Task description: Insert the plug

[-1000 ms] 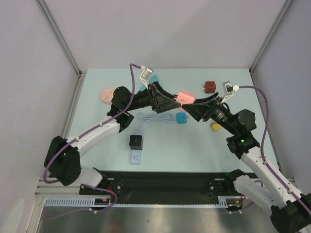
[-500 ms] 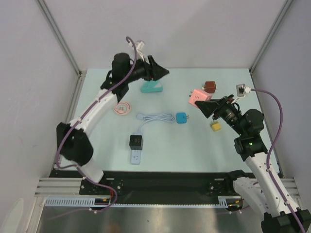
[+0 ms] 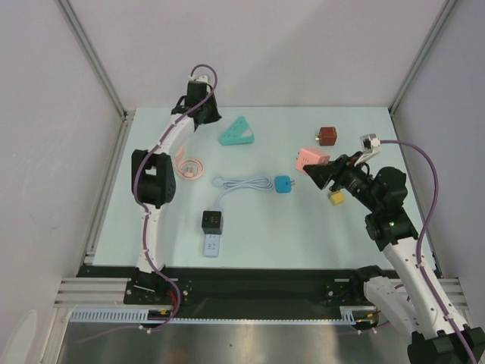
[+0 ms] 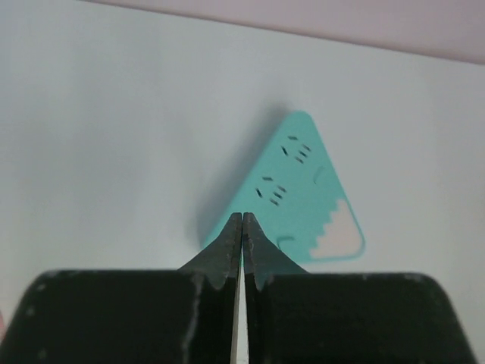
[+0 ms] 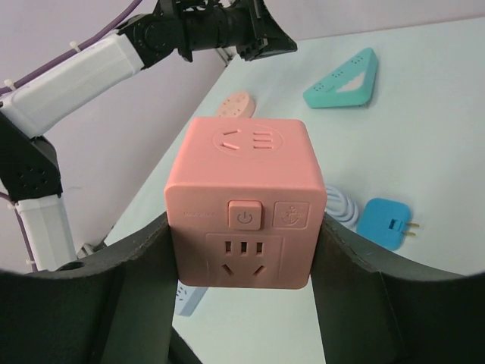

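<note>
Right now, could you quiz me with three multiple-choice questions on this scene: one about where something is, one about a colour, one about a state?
1. Where is the pink socket cube? A. at the near edge B. in the right pincer C. in the far left corner
2. The plug beside the white cable is: A. blue B. yellow C. brown
3. The left pincer is: A. wide open B. shut on the cable C. shut, empty
Answers: B, the pincer squeezes the cube's sides; A, it shows blue from above; C, its tips meet with nothing between.

Pink socket cube (image 5: 246,205); teal triangle (image 4: 303,193) — blue plug (image 3: 283,184).
</note>
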`<state>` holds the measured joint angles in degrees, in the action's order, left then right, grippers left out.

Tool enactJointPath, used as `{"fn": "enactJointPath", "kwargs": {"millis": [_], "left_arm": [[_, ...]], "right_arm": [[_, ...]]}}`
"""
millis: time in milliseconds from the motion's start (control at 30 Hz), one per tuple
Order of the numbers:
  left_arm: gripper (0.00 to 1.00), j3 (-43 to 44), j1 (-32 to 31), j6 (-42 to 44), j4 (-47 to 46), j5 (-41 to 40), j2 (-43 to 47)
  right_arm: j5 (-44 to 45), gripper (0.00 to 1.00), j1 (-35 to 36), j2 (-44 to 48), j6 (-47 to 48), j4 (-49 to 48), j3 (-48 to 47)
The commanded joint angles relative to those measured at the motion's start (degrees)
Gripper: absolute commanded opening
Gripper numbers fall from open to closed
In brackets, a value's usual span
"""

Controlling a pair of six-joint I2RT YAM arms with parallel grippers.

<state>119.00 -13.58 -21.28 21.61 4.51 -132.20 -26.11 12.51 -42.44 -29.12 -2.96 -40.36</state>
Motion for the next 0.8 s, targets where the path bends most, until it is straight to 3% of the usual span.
{"fn": "enactJointPath", "kwargs": {"millis": [0, 300, 767], "left_arm": [[0.03, 8.34, 0.93, -2.18, 2.29, -7.67, -3.75], [0.01, 11.87, 1.37, -4.21, 3.88, -5.40, -10.53], [0.01, 3.18, 0.67, -8.60, 3.62, 7.26, -9.75]], "right_arm": [[0.71, 0.00, -0.21, -0.10, 3.63, -0.56, -4.20], [0.80, 0.00, -0.30, -0.81, 3.55, -1.61, -4.20], [1.41, 0.00, -0.30, 2.53, 2.32, 1.90, -4.90]]}}
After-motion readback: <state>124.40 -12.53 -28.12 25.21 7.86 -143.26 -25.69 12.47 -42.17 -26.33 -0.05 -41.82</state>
